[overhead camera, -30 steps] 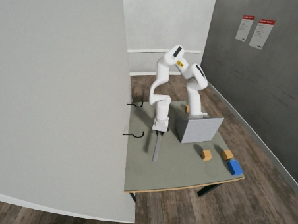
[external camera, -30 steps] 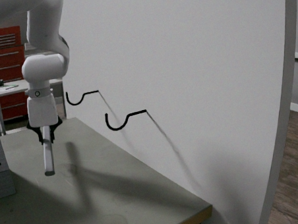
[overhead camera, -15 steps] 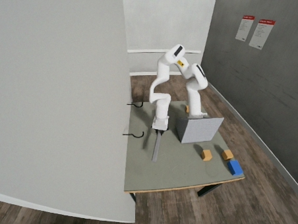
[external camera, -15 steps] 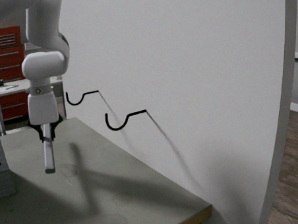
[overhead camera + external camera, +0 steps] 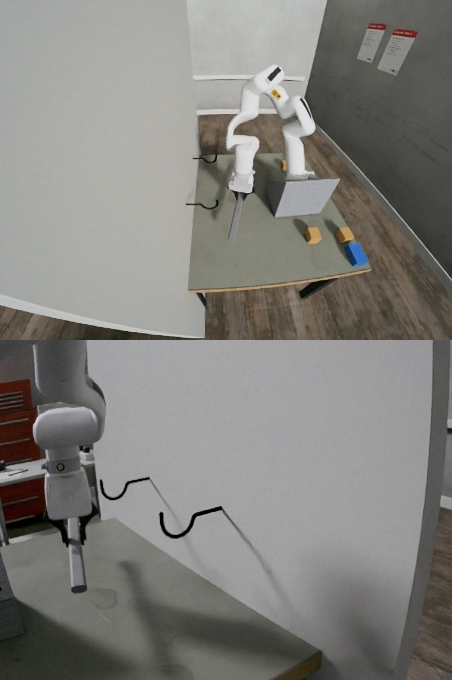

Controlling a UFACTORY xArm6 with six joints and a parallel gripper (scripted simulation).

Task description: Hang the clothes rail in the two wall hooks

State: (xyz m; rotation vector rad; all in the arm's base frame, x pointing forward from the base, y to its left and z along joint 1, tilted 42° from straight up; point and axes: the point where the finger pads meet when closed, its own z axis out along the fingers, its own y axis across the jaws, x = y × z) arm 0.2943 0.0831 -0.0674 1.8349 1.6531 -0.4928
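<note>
Rail (image 5: 76, 560) held off the table: the grey clothes rail is clamped near one end between the fingers of the gripper (image 5: 74, 536), which is closed on it, and the rest of the rod sticks out toward the near side with its free end lower than the held end. In the exterior view that free end hangs above the olive-green table (image 5: 210, 620), and its shadow falls on the surface just beside it. From the top view the rail (image 5: 236, 218) runs from the gripper (image 5: 241, 193) toward the near edge of the table (image 5: 270, 265), roughly parallel to the wall.

Two black wall hooks jut from the white wall panel (image 5: 300, 440) on the left side of the table. The far hook (image 5: 120, 488) and the near hook (image 5: 186, 523) both curl upward, and the rail touches neither; it sits apart from them, out over the table.

The white arm (image 5: 245, 125) bends down from its base, which stands on a grey box (image 5: 301, 196) on the right part of the table. Two orange blocks (image 5: 313, 235) (image 5: 344, 234) and a blue block (image 5: 356, 253) lie near the near-right corner.
</note>
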